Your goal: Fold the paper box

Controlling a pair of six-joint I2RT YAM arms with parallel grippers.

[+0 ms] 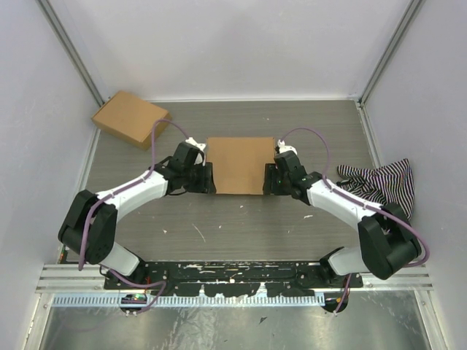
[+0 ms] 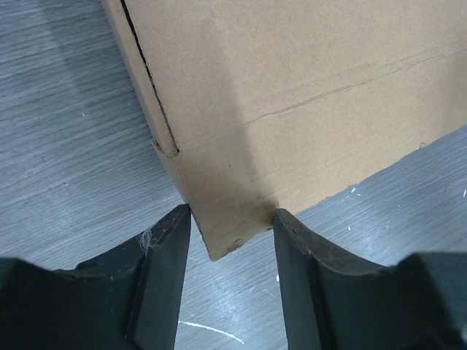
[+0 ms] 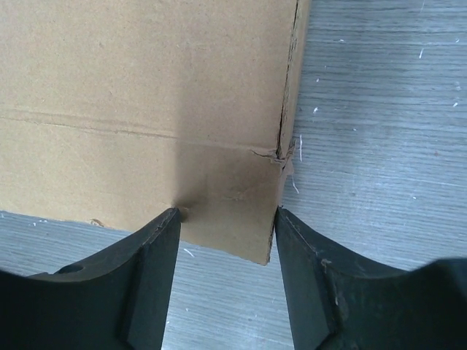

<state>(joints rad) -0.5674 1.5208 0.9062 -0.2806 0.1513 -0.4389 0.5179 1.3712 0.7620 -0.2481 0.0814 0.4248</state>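
Note:
The paper box (image 1: 235, 165) lies folded shut as a flat brown block at the middle of the table. My left gripper (image 1: 207, 178) is at its near left corner and my right gripper (image 1: 268, 179) is at its near right corner. In the left wrist view the box corner (image 2: 226, 211) sits between the spread fingers of the left gripper (image 2: 232, 214). In the right wrist view the box corner (image 3: 241, 219) sits between the spread fingers of the right gripper (image 3: 227, 214). Both grippers are part open, and their fingers press on the cardboard.
A second finished brown cardboard box (image 1: 131, 118) lies at the back left against the wall. A black-and-white striped cloth (image 1: 379, 182) is bunched at the right wall. White enclosure walls stand on three sides.

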